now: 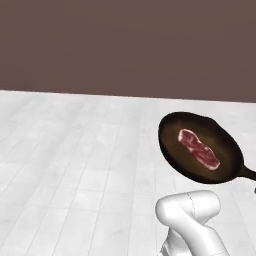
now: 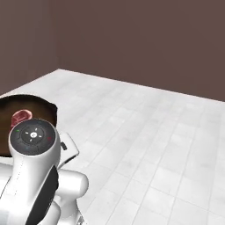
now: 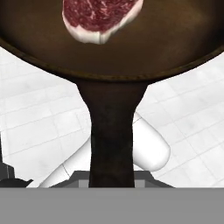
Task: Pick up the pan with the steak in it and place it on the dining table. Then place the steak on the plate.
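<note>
The pan, a round dark skillet, hangs in the air over the floor, roughly level. The steak, a small red slab with a pale fat edge, lies inside it. From the right base view the pan and steak peek out behind my arm. In the hand view the pan spans the top with the steak in it. Its black handle runs straight down into my gripper, which is shut on it. The dining table and the plate are out of view.
A white tiled floor stretches all around, ending at a plain brown wall. My own white arm joint sits just below the pan.
</note>
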Controlling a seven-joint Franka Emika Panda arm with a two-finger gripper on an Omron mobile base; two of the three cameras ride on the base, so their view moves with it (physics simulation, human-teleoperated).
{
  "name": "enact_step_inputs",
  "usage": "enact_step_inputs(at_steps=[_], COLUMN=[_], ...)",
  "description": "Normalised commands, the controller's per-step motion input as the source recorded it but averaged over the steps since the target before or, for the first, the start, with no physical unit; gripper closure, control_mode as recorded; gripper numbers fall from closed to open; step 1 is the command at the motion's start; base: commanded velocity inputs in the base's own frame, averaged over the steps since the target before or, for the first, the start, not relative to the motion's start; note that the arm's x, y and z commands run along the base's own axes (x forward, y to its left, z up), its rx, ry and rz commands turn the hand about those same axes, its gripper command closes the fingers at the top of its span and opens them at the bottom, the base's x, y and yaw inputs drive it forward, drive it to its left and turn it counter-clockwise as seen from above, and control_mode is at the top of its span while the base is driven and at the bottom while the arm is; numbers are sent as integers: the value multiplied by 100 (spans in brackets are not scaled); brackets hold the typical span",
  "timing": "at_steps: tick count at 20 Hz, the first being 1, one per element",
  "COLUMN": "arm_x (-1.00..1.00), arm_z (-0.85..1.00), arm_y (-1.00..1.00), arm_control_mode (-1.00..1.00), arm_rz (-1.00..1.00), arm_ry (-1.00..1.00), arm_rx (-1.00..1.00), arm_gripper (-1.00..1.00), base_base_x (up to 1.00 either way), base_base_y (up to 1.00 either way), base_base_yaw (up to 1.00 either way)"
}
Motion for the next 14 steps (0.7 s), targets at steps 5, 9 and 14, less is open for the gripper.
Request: enact_step_inputs(at_steps=[5,9,14], arm_x=[0,0,0], arm_z=[0,0,0], arm_y=[0,0,0], arm_control_mode=[100,100,100], arm_rz=[0,0,0], arm_ry=[0,0,0], arm_rx=[0,0,0], arm_gripper=[100,100,100], base_base_x=[4,1,0], base_base_y=[-45,-41,-25], base_base_yaw=[-38,-36,-23])
